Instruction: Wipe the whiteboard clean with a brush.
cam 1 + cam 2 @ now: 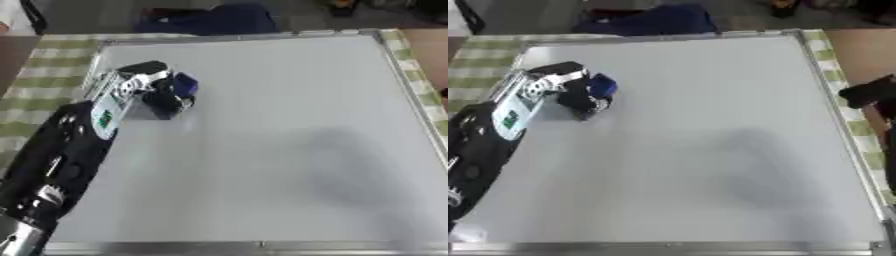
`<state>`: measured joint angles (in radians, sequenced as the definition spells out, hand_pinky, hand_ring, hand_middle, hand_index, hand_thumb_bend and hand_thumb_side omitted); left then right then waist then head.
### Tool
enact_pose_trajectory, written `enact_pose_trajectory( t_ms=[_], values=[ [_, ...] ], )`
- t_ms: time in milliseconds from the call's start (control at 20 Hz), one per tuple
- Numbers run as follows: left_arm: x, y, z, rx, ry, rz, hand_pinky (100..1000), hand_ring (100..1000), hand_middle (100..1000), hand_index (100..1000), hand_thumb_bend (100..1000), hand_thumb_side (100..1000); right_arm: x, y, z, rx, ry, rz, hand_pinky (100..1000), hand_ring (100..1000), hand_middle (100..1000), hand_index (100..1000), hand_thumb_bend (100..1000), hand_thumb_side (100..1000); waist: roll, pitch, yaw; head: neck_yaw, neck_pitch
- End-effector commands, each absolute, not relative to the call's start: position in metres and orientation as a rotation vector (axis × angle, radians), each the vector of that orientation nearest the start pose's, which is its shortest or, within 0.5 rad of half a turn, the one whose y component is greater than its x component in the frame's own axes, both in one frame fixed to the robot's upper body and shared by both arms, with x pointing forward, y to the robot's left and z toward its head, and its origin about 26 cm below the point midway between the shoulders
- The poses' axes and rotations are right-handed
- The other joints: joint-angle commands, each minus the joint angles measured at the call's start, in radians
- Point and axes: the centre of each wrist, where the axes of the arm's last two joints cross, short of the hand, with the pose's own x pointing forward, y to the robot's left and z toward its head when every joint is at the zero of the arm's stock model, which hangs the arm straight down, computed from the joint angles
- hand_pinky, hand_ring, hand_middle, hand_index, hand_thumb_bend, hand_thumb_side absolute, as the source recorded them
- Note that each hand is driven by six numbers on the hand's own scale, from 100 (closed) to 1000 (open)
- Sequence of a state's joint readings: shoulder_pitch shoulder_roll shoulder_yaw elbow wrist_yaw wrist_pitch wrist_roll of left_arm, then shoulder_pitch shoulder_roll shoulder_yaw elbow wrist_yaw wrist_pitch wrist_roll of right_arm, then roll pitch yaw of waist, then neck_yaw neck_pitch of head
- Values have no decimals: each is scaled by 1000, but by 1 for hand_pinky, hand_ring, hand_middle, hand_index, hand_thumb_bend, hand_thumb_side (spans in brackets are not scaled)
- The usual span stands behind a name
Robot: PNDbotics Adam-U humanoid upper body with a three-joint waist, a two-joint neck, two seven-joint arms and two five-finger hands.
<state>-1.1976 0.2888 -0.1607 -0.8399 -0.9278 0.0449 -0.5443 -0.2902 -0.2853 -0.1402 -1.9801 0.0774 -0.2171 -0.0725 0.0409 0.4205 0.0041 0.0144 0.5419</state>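
**Q:** Whiteboard (262, 150) frame's closest to me, where's the brush?

**A:** My left hand (144, 85) has its fingers curled round the blue brush (182, 85), pressed on the board's upper-left. Right hand (872, 92) can't tell.

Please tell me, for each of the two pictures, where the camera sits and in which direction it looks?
Left eye view: in the head, looking down on the whiteboard; the left hand holds a blue brush.
Right eye view: beside it, facing the same way; the right hand also shows at the right edge.
Both share the board, left hand and brush on the upper left part.
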Motion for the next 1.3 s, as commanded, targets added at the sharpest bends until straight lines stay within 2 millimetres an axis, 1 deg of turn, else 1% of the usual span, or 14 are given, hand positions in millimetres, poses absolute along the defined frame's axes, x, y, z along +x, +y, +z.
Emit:
enact_pose_trajectory(
  t_ms=[50,600,1300],
  values=[
    [502,184,266,851,-1327,-1429,393,564,342,256,179,548,298,-289,207,-357,-2518,230,721,622,476,489,100,969,-6,-11,-3,-2,-12],
    [508,211,260,958,-1274,-1312,393,566,341,266,165,534,297,-290,207,-355,-2515,228,722,623,474,489,100,969,-10,-10,3,-7,-12],
    [511,246,258,983,-1194,-1160,396,568,337,271,150,528,297,-291,205,-362,-2506,226,722,623,473,489,100,968,-10,-15,9,-6,-11]
  ],
)
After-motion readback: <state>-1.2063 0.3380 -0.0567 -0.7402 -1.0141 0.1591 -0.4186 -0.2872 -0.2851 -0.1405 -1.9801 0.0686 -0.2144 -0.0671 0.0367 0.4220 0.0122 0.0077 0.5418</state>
